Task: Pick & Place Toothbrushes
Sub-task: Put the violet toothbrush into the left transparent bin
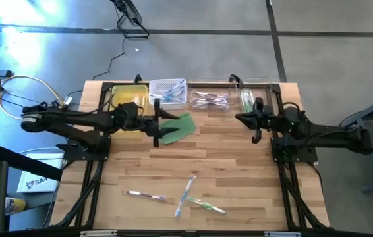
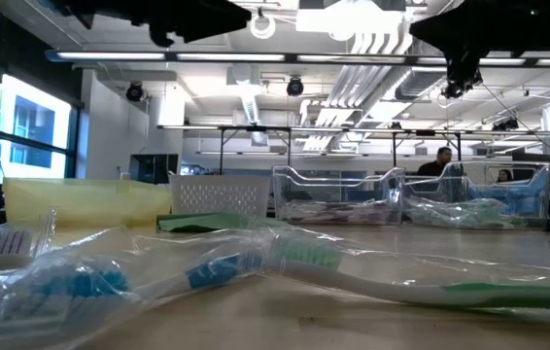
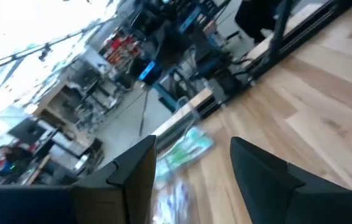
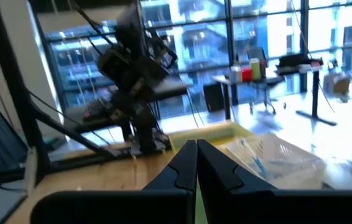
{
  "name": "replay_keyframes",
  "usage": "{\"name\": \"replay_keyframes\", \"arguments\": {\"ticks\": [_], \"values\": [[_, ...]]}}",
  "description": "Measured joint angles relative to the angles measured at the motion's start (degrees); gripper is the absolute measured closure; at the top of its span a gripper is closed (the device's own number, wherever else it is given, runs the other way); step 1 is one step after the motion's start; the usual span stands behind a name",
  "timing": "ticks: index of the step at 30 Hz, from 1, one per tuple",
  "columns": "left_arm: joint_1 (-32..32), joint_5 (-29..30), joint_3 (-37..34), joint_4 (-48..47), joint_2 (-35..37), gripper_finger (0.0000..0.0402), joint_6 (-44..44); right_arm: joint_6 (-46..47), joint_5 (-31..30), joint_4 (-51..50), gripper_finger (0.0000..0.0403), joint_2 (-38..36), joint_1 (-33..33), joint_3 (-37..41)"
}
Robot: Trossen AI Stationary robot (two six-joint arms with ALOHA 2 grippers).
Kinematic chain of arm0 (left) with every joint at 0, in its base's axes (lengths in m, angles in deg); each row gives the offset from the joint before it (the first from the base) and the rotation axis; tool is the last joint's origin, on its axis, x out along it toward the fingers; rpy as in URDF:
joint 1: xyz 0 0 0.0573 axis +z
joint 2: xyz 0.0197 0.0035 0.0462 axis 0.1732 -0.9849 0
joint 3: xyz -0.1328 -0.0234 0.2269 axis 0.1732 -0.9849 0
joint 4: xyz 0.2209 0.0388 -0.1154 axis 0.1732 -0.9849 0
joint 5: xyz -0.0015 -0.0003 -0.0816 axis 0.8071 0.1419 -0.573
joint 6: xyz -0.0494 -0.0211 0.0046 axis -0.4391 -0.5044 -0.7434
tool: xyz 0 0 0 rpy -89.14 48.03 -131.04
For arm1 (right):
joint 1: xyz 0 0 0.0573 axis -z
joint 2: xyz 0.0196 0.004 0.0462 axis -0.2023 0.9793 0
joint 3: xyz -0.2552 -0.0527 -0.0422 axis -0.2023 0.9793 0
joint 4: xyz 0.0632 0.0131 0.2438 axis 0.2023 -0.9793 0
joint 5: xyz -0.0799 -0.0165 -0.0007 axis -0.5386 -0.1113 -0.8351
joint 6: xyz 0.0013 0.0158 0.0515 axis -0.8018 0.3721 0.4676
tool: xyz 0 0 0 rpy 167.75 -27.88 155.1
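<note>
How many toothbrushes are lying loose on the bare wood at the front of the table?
3: one at the front left, one upright in the middle, one just right of it. More sit in the containers at the back.

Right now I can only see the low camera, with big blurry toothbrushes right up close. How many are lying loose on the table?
Observer: From above, three toothbrushes lie loose near the front edge of the table.
Operator: Where are the claws? I just see dark shapes at the top.
Observer: The left claw hangs open over the edge of the green pad.
Operator: And the other one?
Observer: The right claw is shut with nothing in it, up over the right side of the table.
</note>
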Motion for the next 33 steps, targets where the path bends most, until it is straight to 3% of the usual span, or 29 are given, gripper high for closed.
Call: {"name": "replay_keyframes", "arguments": {"ticks": [11,22,33], "values": [[0.2,0.4,-3.2,-3.7,8.0,0.0203,1.3,0.0,-0.4,0.3,0.0399,-5.8,-4.2,1.5],[0.2,1.2,-3.2,-6.2,8.6,0.0203,-2.2,0.1,-0.3,-5.6,0.04,-6.4,-7.5,1.5],[0.2,1.2,-3.2,-2.7,8.6,0.0203,-17.2,-0.1,0.8,-5.7,0.04,-6.3,-8.4,1.6]]}}
